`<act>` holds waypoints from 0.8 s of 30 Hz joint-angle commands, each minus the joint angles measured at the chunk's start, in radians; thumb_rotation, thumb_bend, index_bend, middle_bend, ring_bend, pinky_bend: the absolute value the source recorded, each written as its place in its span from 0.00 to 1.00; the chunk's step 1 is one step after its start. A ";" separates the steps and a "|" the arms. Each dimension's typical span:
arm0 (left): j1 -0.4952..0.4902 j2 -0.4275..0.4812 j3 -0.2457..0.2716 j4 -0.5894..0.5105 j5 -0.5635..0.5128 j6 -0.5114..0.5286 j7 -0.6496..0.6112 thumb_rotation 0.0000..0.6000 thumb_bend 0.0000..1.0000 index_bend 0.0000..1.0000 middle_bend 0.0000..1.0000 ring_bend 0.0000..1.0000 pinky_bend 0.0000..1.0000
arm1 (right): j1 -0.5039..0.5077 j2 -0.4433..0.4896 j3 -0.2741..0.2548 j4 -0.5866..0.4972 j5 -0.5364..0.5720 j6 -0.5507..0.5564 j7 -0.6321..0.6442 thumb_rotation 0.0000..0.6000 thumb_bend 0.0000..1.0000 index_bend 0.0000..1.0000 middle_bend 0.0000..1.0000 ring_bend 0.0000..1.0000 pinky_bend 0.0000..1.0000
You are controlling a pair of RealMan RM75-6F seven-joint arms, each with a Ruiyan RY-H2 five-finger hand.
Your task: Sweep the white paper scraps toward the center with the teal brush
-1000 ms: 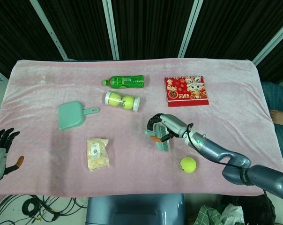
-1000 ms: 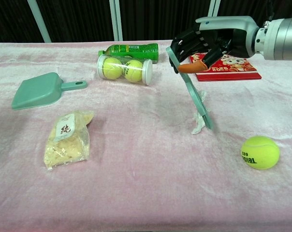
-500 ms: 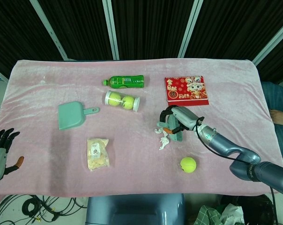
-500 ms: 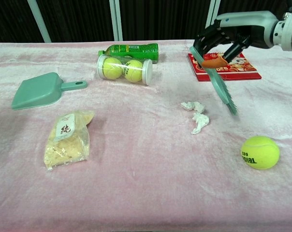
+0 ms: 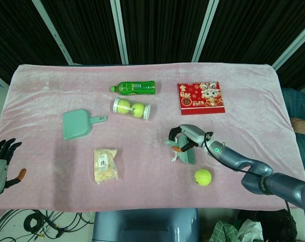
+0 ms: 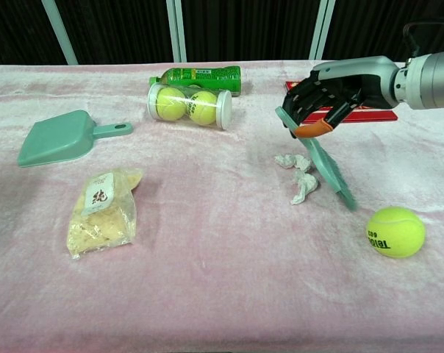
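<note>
My right hand [image 6: 321,99] [image 5: 184,137] grips the handle of the teal brush [image 6: 329,168] [image 5: 187,154], which slants down with its bristle end on the pink cloth. The white paper scraps [image 6: 298,175] [image 5: 174,158] lie crumpled right against the brush's left side. My left hand [image 5: 0,162] hangs at the table's near left edge, fingers apart and holding nothing; the chest view does not show it.
A yellow tennis ball [image 6: 395,231] sits just right of the brush tip. A teal dustpan [image 6: 59,138], a snack bag [image 6: 101,210], a tube of tennis balls [image 6: 190,106], a green bottle [image 6: 198,75] and a red calendar [image 5: 201,97] lie around.
The brush first lifted off the scraps and swung right and back, then came down again at the scraps' right side. The scraps stayed put. My left hand has not moved.
</note>
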 commanded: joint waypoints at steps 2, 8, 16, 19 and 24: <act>0.000 0.002 -0.001 -0.002 -0.004 -0.003 -0.003 1.00 0.31 0.16 0.08 0.01 0.09 | -0.012 -0.069 0.003 0.043 -0.011 0.083 0.056 1.00 0.41 0.64 0.62 0.32 0.15; -0.002 0.005 -0.001 -0.006 -0.011 -0.009 0.000 1.00 0.31 0.17 0.08 0.01 0.09 | -0.056 -0.186 0.043 0.111 0.028 0.204 0.071 1.00 0.41 0.64 0.62 0.33 0.15; -0.003 0.006 -0.002 -0.007 -0.014 -0.013 -0.002 1.00 0.31 0.17 0.08 0.01 0.09 | -0.081 -0.216 0.093 0.093 0.030 0.350 0.300 1.00 0.42 0.65 0.63 0.35 0.15; -0.003 0.007 -0.002 -0.007 -0.013 -0.012 -0.002 1.00 0.31 0.17 0.08 0.01 0.10 | -0.080 -0.199 0.096 0.083 0.019 0.378 0.421 1.00 0.42 0.65 0.63 0.35 0.15; -0.002 0.007 -0.001 -0.007 -0.012 -0.010 -0.002 1.00 0.31 0.17 0.08 0.01 0.10 | -0.085 -0.176 0.092 0.125 0.009 0.406 0.485 1.00 0.42 0.66 0.63 0.35 0.15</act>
